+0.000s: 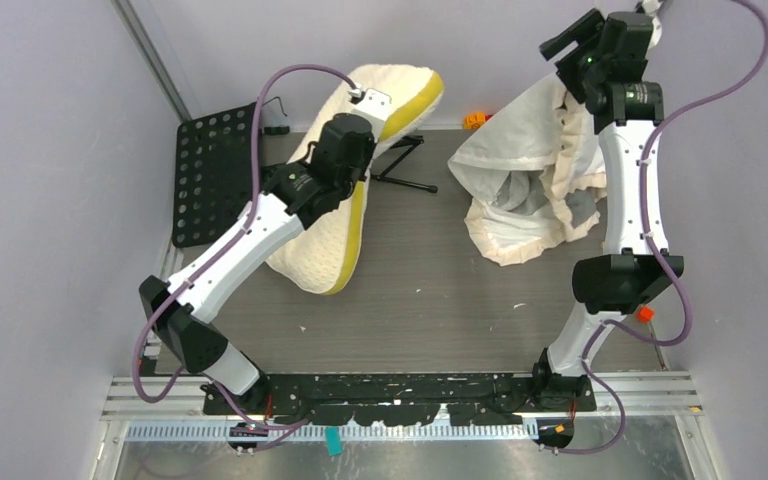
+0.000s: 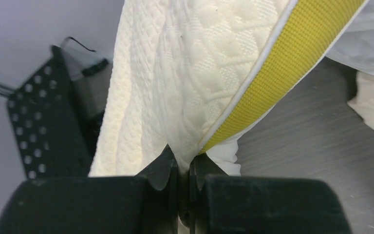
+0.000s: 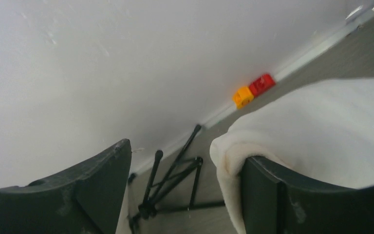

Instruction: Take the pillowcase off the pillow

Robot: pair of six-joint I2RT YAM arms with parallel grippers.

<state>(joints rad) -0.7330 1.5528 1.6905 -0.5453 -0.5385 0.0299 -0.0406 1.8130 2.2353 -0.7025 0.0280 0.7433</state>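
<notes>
The pillow (image 1: 332, 245), pale yellow and quilted with a yellow-green edge band, stands tilted at the back left, free of any cover. My left gripper (image 1: 368, 98) is shut on a pinch of its quilted fabric beside the band; the left wrist view shows the pillow (image 2: 190, 73) rising from the closed left gripper (image 2: 184, 163). The off-white frilled pillowcase (image 1: 530, 180) hangs limp at the back right, its lower part on the table. My right gripper (image 1: 646, 14) is raised and open. In the right wrist view the pillowcase (image 3: 321, 126) drapes over one finger of the right gripper (image 3: 185, 153).
A black perforated plate (image 1: 215, 170) lies at the back left. A black folding stand (image 1: 405, 165) sits between pillow and pillowcase and shows in the right wrist view (image 3: 175, 180). Small orange and red bricks (image 3: 253, 90) lie by the back wall. Walls close in on both sides.
</notes>
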